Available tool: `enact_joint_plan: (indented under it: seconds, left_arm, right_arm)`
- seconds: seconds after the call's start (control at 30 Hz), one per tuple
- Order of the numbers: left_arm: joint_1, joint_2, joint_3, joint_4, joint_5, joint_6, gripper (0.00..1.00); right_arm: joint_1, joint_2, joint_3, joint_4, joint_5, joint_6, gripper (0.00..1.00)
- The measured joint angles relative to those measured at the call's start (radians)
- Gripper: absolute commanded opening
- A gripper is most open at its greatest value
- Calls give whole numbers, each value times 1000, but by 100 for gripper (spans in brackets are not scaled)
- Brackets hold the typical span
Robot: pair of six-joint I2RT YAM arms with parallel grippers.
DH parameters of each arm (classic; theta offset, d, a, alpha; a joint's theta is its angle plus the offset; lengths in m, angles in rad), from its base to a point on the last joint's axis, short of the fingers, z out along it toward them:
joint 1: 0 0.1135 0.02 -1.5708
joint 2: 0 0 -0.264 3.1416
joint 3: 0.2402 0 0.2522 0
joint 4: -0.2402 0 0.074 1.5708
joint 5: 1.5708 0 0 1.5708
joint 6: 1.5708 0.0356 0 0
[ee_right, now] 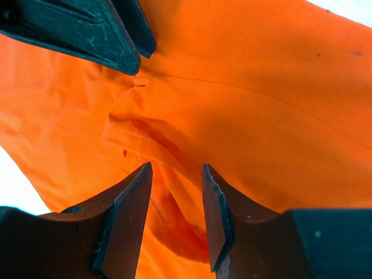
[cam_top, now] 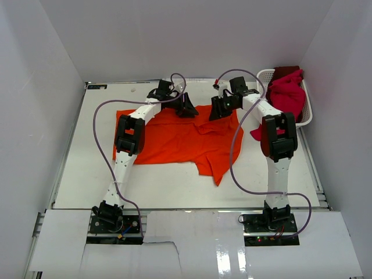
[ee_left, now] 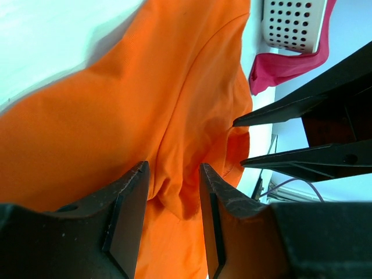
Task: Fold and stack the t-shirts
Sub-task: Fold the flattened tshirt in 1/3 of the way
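Near edge: both arm bases sit side by side, arms reaching toward the far side over the white desk [cam_top: 81, 174]. The orange t-shirt [cam_top: 168, 139] lies spread across the middle of the desk, mostly flat. One pointed flap trails toward the near side, right of centre, and the far edge is rumpled. The left tool [cam_top: 187, 107] is down at the shirt's far edge, about centre. Its wrist view shows it released, jaws part-way apart, with a raised fold of orange cloth in the gap and no pinch evident. The right tool [cam_top: 220, 109] is just to its right on the same far edge, near the left one but not touching. Its wrist view shows it likewise released, jaws apart astride a stitched seam of the orange cloth. Far right corner: a white perforated basket [cam_top: 306, 113] holds a heaped crimson-magenta t-shirt [cam_top: 288, 93]. Part of this shirt spills over the basket's near-left rim down to the desk, near the orange shirt's right edge. A dark red t-shirt [cam_top: 285, 71] shows at the basket's far end.
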Motion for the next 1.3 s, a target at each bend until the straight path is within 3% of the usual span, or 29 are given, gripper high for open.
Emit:
enact_joint_plan:
  seconds: [0.33, 0.5, 0.83, 0.93, 1.13, 1.3]
  left_arm:
    - [3, 0, -44, 0, 1, 11, 50]
    - [9, 0, -49, 0, 10, 16, 50]
    - [11, 0, -50, 0, 13, 19, 49]
    - [11, 0, -50, -1, 13, 19, 49]
    - [11, 0, -50, -1, 13, 19, 49]
    - [11, 0, -50, -1, 14, 22, 49]
  right_arm:
    - [0, 91, 97, -72, -59, -132, 44]
    - [1, 106, 102, -101, -79, -154, 36]
    - [5, 106, 80, -134, -124, -177, 37]
    - [9, 106, 72, -145, -126, -190, 18]
    - [18, 106, 72, -162, -140, -191, 8]
    - [31, 104, 67, -162, -148, -187, 8]
